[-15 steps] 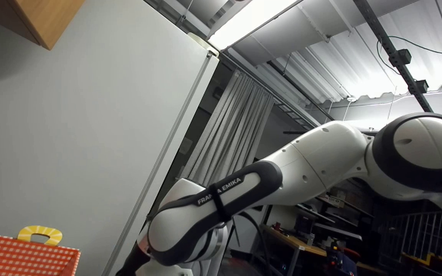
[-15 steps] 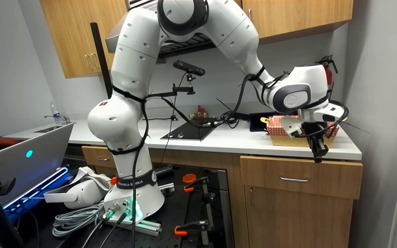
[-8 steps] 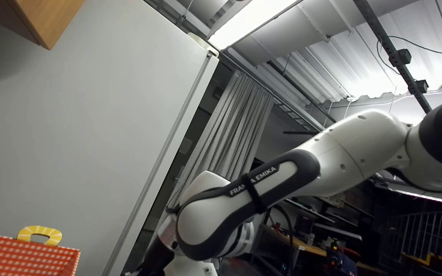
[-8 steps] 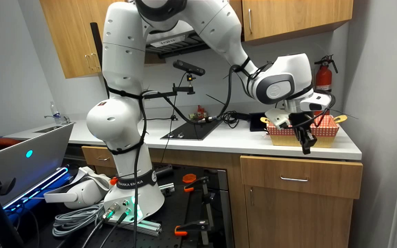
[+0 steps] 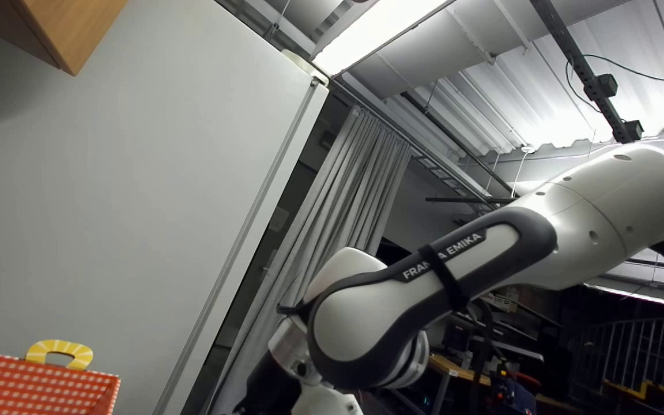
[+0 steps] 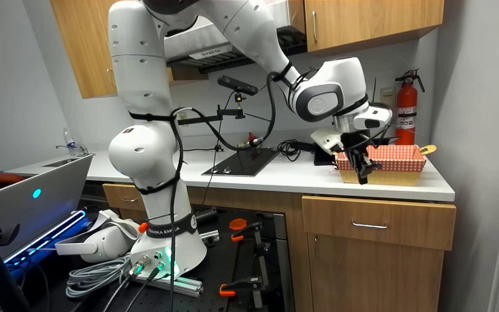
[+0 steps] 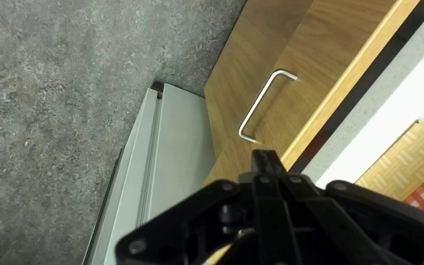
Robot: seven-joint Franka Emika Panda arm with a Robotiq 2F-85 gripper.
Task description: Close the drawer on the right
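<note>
Drawer (image 6: 409,223) on the right sits below the jaws, its metal handle (image 6: 369,225) lower still; in the wrist view a dark gap (image 7: 346,106) runs between its upper edge and the white tabletop (image 6: 293,180). The jaws are closed together. Behind them, in an exterior view, stands a red-checkered basket (image 6: 396,164).

In an exterior view, the white arm (image 5: 574,251) slants down leftward from the right edge, a black strap (image 5: 443,276) around it. Behind the arm hangs a grey curtain (image 5: 340,202). At lower left, a yellow handle (image 5: 61,346) rises from a red-and-white checked basket (image 5: 38,380).
</note>
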